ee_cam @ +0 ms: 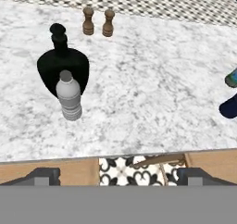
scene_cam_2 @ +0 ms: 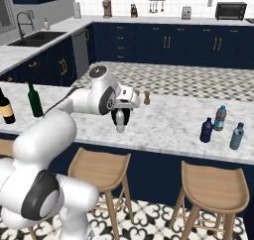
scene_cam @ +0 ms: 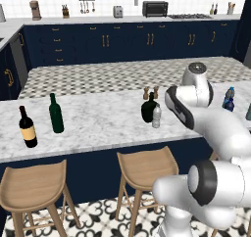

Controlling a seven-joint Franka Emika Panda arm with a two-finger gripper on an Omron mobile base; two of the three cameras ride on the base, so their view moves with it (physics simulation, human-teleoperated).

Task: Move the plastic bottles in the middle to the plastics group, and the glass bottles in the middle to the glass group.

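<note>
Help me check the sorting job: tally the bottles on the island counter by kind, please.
Tall wine bottles: 2 (green, black with tan label)
Squat dark glass bottle: 1
Clear grey plastic bottle: 1
Navy bottle: 1
Blue-capped labelled bottle: 1
Teal bottle: 1
Total: 7

The arm [scene_cam: 215, 133] is glossy white, made of thick rounded segments. The joints between them are dark grey bands. One round grey cap sits on its top joint. The two finger tips [ee_cam: 44, 176] are small, dark and blocky.
</note>
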